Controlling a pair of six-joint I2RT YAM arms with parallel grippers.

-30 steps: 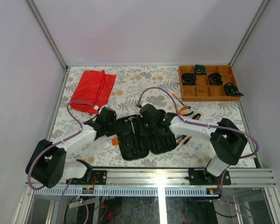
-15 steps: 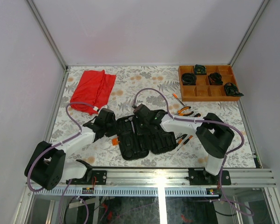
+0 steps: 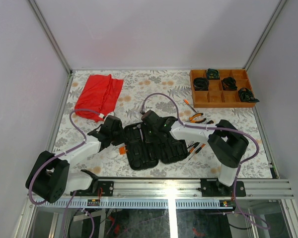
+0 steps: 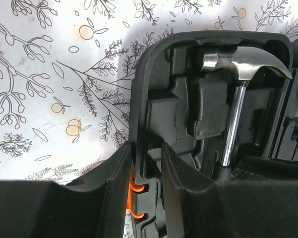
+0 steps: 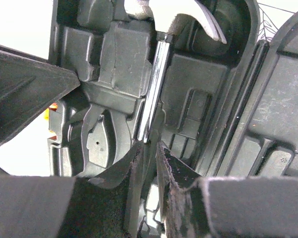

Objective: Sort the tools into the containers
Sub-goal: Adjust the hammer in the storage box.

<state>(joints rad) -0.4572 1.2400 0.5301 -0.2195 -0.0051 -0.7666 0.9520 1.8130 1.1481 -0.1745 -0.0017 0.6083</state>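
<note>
The hammer [image 5: 154, 89] is lying just beyond the right gripper's fingers in its slot, centre frame, while the tool case [image 4: 139, 99] rim is being pinched by the left gripper [image 4: 146, 148]. The pliers [image 3: 196, 118] and screwdrivers [image 3: 197, 147] are being left unsorted at right.

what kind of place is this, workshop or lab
Probably a robot lab cell, not a workshop: white walls box in the table, a left arm and right arm sit bolted to a rail.
</note>
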